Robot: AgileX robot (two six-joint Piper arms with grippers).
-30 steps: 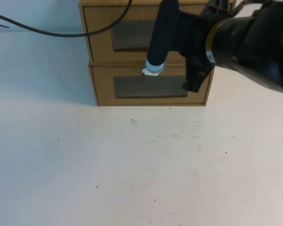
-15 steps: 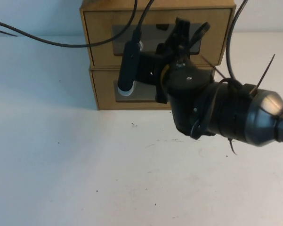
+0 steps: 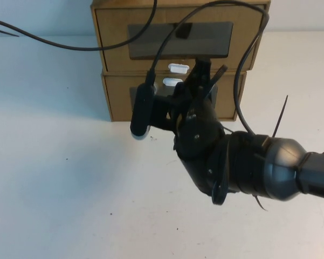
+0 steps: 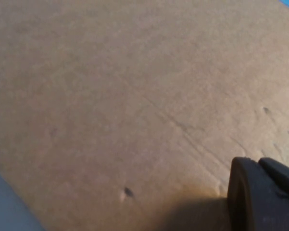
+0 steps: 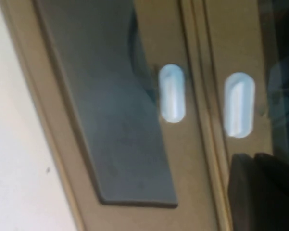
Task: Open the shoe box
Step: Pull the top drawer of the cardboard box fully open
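Note:
Two brown cardboard shoe boxes are stacked at the back of the table, the upper box (image 3: pixel 113 32) on the lower box (image 3: pixel 116 102). Each front has a dark window and a white handle; both look closed. My right gripper (image 3: pixel 207 73) is shut and empty, pointing at the box fronts just right of the upper handle (image 3: pixel 178 68) and lower handle (image 3: pixel 172 82). The right wrist view shows the lower handle (image 5: pixel 172 94), upper handle (image 5: pixel 239 105) and the right gripper (image 5: pixel 259 192) beside them. My left gripper (image 4: pixel 262 195) is shut close over bare cardboard (image 4: pixel 110 96).
The right arm's bulky body (image 3: pixel 242 162) hangs over the middle of the white table (image 3: pixel 59 189) and hides part of the lower box. A black cable (image 3: pixel 54 44) runs across the back left. A black rod with a white tip (image 3: pixel 142 113) sticks out on the arm's left.
The right arm has swung from the upper right down toward the table's middle, its gripper still at the box fronts. Both white handles now show; the boxes have not moved.

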